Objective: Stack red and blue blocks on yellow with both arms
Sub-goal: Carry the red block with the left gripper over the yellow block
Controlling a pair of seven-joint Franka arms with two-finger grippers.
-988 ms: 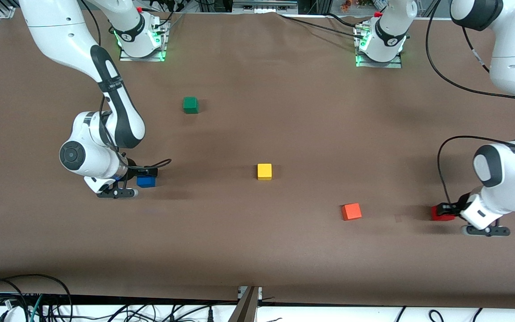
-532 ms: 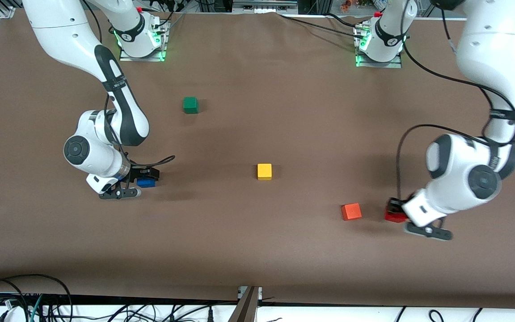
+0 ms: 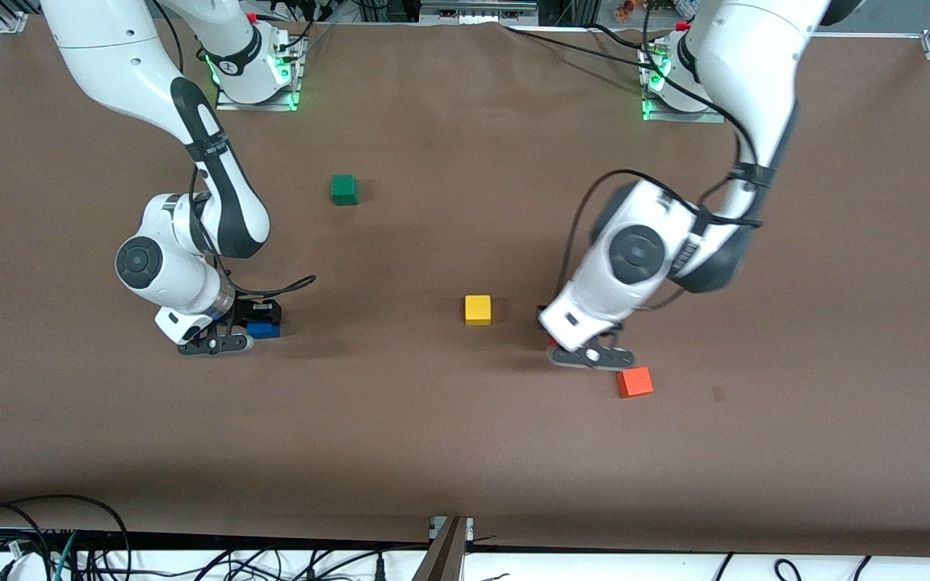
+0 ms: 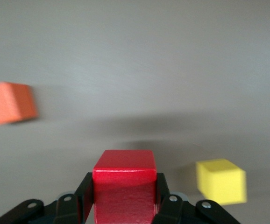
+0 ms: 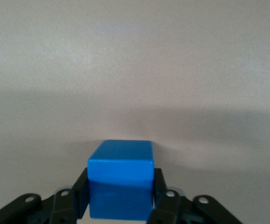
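Observation:
My left gripper [image 3: 546, 323] is shut on the deep red block [image 4: 123, 186] and holds it in the air, beside the yellow cube [image 3: 478, 310] toward the left arm's end of the table. The wrist hides most of the red block in the front view. The yellow cube also shows in the left wrist view [image 4: 220, 181], just ahead of the red block and to one side. My right gripper [image 3: 263, 323] is closing on the blue block [image 3: 263, 328], low at the table toward the right arm's end. The block fills the jaws in the right wrist view [image 5: 121, 186].
An orange cube [image 3: 634, 382] lies on the brown table close under the left wrist, nearer to the front camera; it also shows in the left wrist view [image 4: 9, 102]. A green cube [image 3: 344, 190] lies farther from the front camera, toward the arms' bases.
My left arm has swung the red block from its end of the table, past the orange cube, to beside the yellow cube. My right gripper has barely moved at the blue block.

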